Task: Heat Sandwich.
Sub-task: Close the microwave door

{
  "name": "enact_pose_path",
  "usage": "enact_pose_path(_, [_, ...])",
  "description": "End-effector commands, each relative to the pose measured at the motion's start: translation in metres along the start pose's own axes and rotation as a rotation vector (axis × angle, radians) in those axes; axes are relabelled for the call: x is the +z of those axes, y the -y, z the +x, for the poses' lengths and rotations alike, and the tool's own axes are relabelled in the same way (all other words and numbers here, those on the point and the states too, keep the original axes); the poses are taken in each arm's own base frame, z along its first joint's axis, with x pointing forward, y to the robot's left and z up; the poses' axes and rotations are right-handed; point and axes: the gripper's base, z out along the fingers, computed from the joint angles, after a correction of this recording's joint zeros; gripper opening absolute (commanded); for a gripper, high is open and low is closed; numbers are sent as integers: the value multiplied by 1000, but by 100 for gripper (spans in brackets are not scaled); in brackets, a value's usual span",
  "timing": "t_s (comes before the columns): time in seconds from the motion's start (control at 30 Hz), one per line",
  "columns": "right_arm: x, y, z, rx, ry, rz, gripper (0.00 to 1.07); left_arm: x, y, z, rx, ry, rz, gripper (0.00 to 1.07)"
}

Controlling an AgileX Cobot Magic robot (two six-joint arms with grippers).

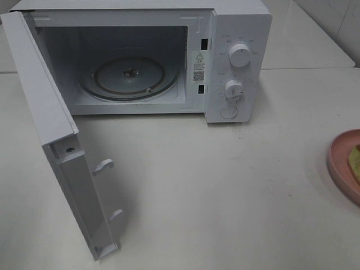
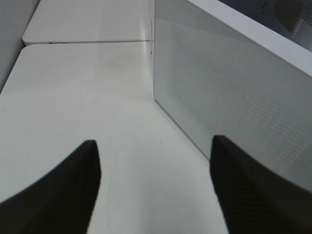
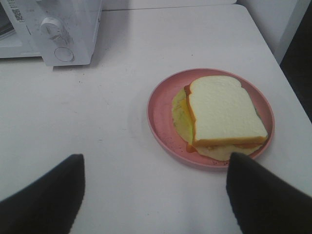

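White countertop (image 1: 225, 185) carries our microwave (image 1: 236, 56), its door (image 1: 50, 140) swung wide and the glass turntable (image 1: 129, 79) bare. We judge the loading step comes next. Well to its right, the pink plate (image 3: 161, 117) holds the sandwich (image 3: 222, 114). Our right gripper (image 3: 153, 195) hovers near it, fingers spread and empty; next it must close on the plate's rim. Our left gripper (image 2: 153, 187), beside the door, grasps nothing, fingers apart.

The white table (image 1: 225, 185) carries an open microwave (image 1: 236, 62) and a pink plate (image 3: 161, 117).
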Motion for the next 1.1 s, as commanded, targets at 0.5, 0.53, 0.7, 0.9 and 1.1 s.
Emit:
enact_pose_path(0.5, [-3, 0, 2, -2, 36, 6, 76, 84, -15, 16, -42, 11, -73, 0])
enact_pose_path(0.53, [-3, 0, 2, -2, 36, 6, 76, 88, -17, 19, -43, 31, -83, 0])
enact_pose_path(0.7, [-3, 0, 2, -2, 36, 6, 76, 103, -22, 30, -24, 102, -123, 0])
enact_pose_path(0.9, [-3, 0, 2, -2, 36, 6, 76, 118, -25, 35, 40, 189, -148, 0])
enact_pose_path(1.1, [-3, 0, 2, -2, 36, 6, 76, 134, -24, 38, 108, 208, -122, 0])
